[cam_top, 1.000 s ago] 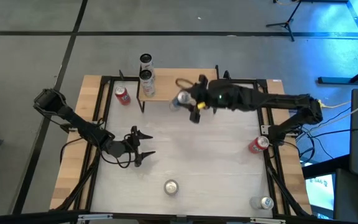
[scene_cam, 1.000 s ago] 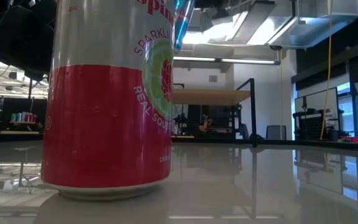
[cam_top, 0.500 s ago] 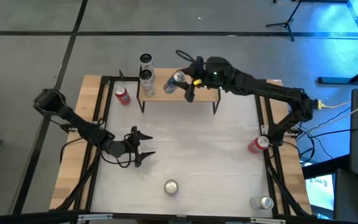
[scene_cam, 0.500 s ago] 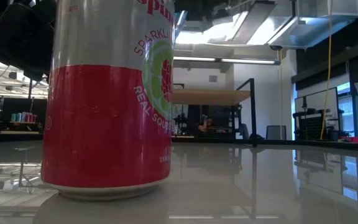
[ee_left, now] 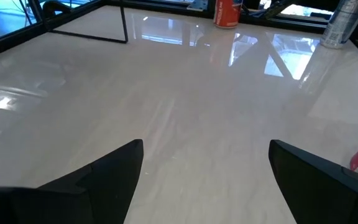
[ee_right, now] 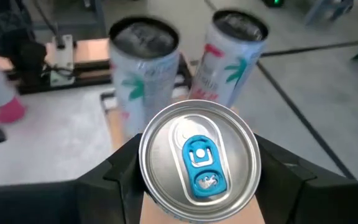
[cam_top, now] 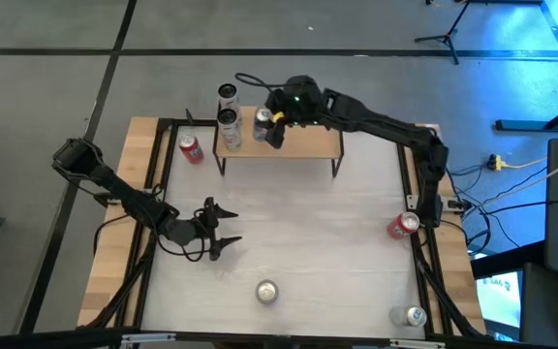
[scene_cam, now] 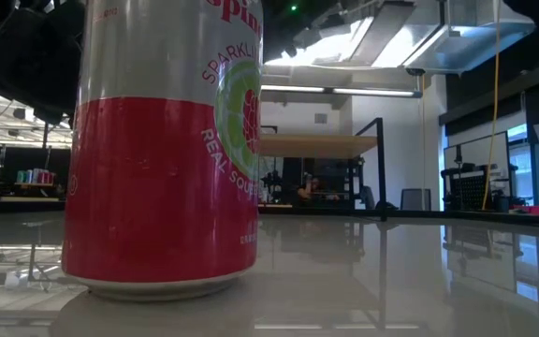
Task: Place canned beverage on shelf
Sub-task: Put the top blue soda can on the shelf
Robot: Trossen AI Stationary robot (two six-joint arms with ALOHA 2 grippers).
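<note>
Both arms are looking matte black and chunky-jointed, with thin black cables looping off them. The right claw [cam_top: 271,128] is showing a yellow bit and a tiny green light.

A silver-topped aluminium can with a blue pull tab [ee_right: 197,163] sits between black gripper fingers [ee_right: 120,174], beside two white cans printed with green-and-red palm motifs [ee_right: 143,73].
</note>
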